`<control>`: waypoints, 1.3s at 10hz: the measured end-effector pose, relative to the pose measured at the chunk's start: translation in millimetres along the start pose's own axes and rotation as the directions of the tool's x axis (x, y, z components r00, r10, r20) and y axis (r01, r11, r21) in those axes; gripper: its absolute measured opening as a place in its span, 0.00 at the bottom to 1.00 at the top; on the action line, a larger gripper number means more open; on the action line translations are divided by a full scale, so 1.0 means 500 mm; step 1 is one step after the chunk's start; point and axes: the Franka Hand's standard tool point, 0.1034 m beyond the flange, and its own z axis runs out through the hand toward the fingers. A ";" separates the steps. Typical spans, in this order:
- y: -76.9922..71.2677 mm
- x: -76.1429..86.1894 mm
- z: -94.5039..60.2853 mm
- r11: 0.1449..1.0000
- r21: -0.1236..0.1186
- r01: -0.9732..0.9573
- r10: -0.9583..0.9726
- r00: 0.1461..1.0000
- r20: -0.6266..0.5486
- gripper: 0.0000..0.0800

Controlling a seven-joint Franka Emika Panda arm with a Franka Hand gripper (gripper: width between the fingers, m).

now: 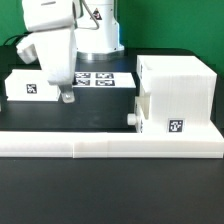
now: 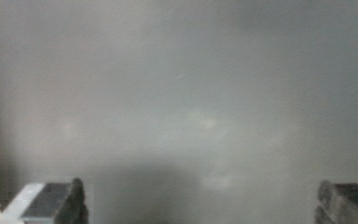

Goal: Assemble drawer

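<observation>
Jaws spread empty, the white two-finger gripper (image 1: 68,97) likely needed centring over the small white plastic box (image 1: 30,85) at nine o'clock.

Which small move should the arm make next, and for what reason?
Probably move left over the small box, so that it can grasp. The gripper hangs with jaws open and empty at one end of the small box, which lies apart from the shell.

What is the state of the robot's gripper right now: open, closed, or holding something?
Gripper: open wide, holding nothing.
</observation>
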 end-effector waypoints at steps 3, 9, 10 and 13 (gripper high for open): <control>-0.086 -0.011 0.049 1.000 0.008 -0.015 0.015 1.000 0.008 0.81; -0.089 -0.043 0.043 0.978 -0.005 -0.210 0.210 0.978 0.019 0.81; -0.097 -0.054 0.028 0.947 -0.032 -0.320 0.320 0.947 0.022 0.81; -0.134 -0.062 -0.005 0.803 -0.067 -0.592 0.594 0.805 0.012 0.81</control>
